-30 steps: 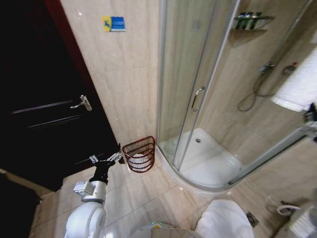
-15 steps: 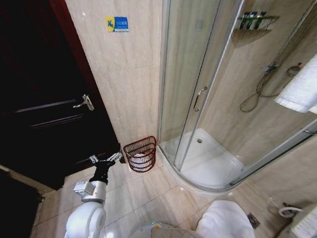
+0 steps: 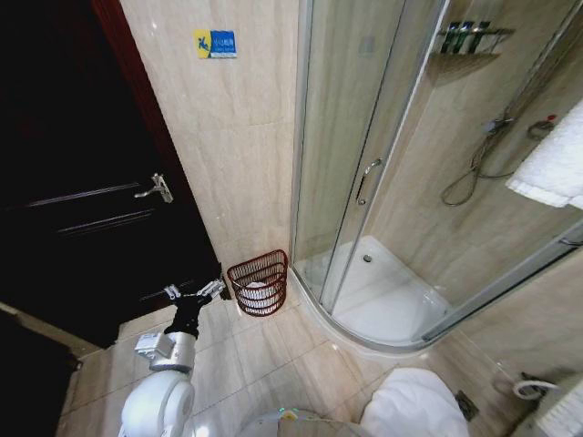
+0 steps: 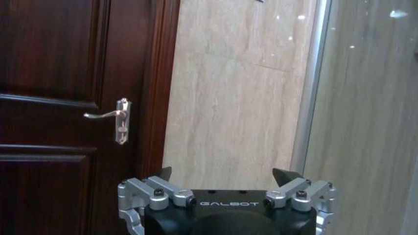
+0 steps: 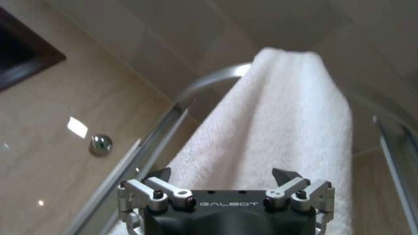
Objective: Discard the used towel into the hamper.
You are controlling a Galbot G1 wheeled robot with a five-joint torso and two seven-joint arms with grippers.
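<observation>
The hamper [image 3: 259, 283], a small reddish-brown woven basket with something white inside, stands on the floor tiles where the wall meets the shower glass. My left gripper [image 3: 194, 291] hovers open and empty just left of it; in the left wrist view this gripper [image 4: 223, 172] faces the beige wall beside the dark door. A white towel [image 3: 551, 168] hangs over the chrome top rail of the shower at the right. In the right wrist view my right gripper [image 5: 222, 172] is open right in front of that towel [image 5: 274, 112], with the cloth behind the fingertips and not gripped.
A dark wooden door [image 3: 82, 182] with a lever handle [image 3: 155, 188] stands to the left. The curved glass shower enclosure [image 3: 364, 182] with its white tray [image 3: 387, 291] takes up the right side. A white heap of cloth [image 3: 414, 405] lies low at the front right.
The head camera shifted slightly a second ago, so the whole picture moved. My right gripper has risen; the left arm, the hamper and the towel keep their places.
</observation>
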